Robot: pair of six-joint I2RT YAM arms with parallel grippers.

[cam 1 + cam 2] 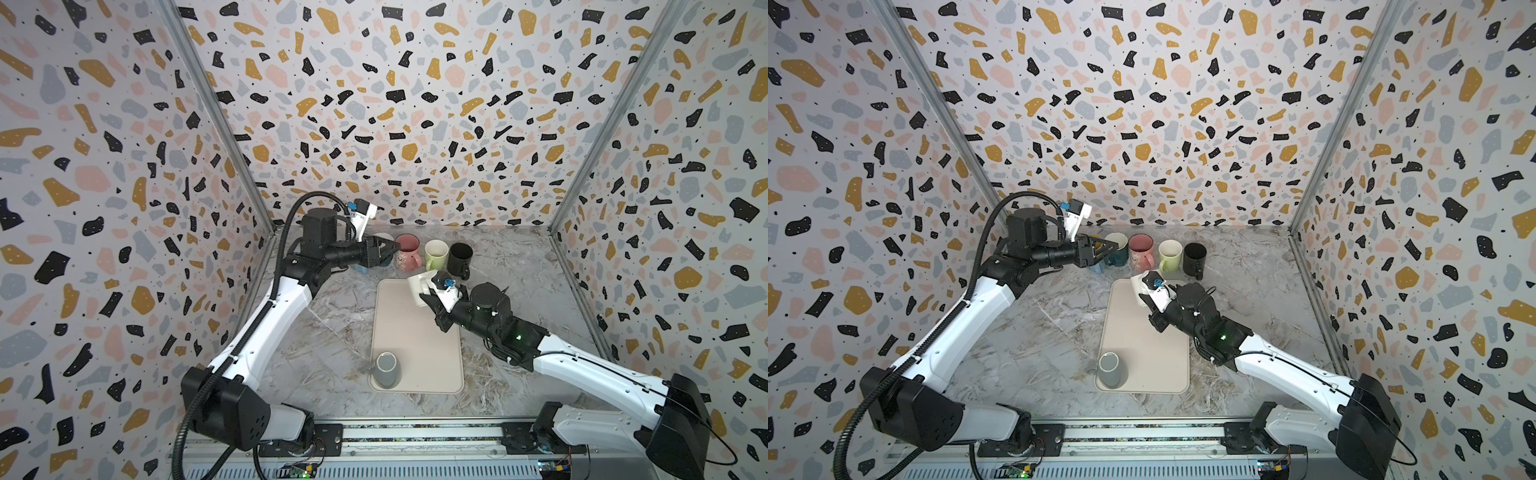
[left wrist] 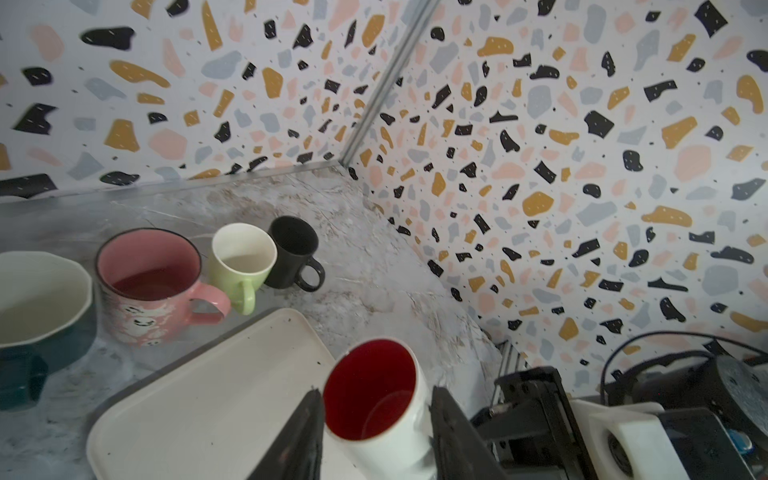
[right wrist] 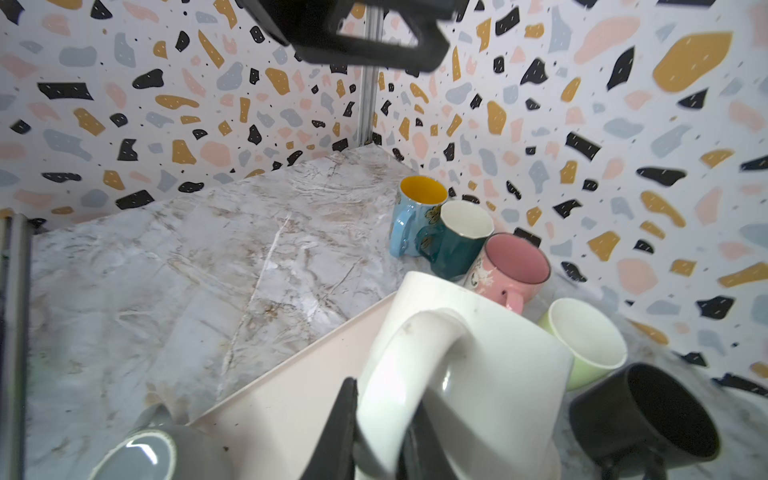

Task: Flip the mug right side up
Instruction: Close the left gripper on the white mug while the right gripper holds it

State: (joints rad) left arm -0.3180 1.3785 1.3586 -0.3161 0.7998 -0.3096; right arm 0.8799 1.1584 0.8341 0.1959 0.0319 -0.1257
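Over far end of one beige tray [image 1: 399, 332]: glossy white mug [image 1: 417, 286], red inside, tipped sideways | right end effector [image 3: 382, 395] clamped on its loop handle | left end effector [image 2: 376, 392] half-open, empty | marbled desk [image 1: 332, 324]: five upright mugs [image 3: 513, 266] | one grey mug [image 1: 386, 370] inverted on tray.

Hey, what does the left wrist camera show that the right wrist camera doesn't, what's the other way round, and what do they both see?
Only the left wrist view looks into the mouth of the white mug, showing its red inside. Only the right wrist view shows the right gripper shut on that mug's handle, plus the blue mug with a yellow inside and the grey mug. Both show the teal mug, pink mug, green mug, black mug and the tray.
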